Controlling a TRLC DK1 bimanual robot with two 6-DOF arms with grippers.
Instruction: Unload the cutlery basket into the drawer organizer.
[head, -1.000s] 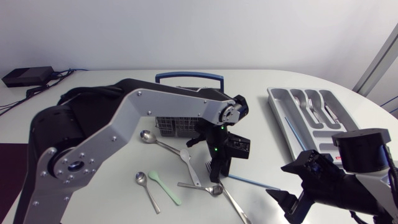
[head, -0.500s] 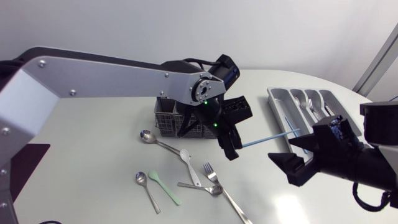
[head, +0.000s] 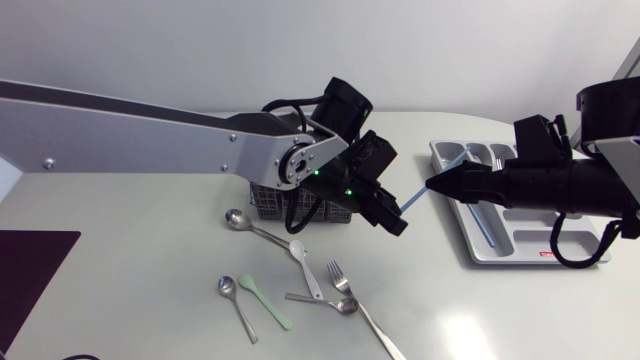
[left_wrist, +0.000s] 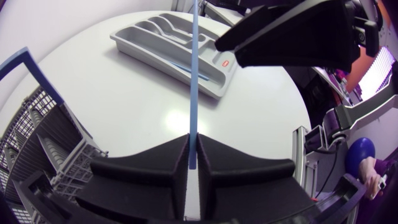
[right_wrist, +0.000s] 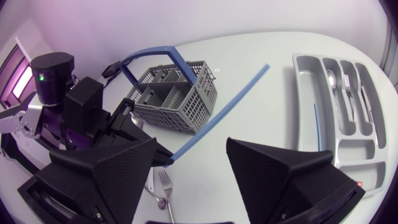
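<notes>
Basket (head: 266, 203) of grey mesh stands near the middle of the tabletop (head: 150, 250), partly hidden in the head view by the left arm that reaches over it; the right wrist view shows its blue handle (right_wrist: 146, 65) raised. Well to the basket's right lies the grey organizer (head: 482, 247), with forks and a spoon in its short compartments and a blue stick in its long one (right_wrist: 315, 118).

The left claw (head: 395, 218) hangs above the tabletop between basket and organizer, its fingers pressed together on one end of a second blue stick (head: 420, 192). That stick rises clear of the surface and slants towards the organizer. The right claw (right_wrist: 191, 149) comes in from over the organizer and points at the left one; its fingers are spread wide and grip nothing, and the stick's middle lies just ahead of the gap between them.

Loose cutlery (head: 300, 255) lies in front of the basket: several spoons, one pale green (head: 265, 300), and a fork (head: 340, 275).
</notes>
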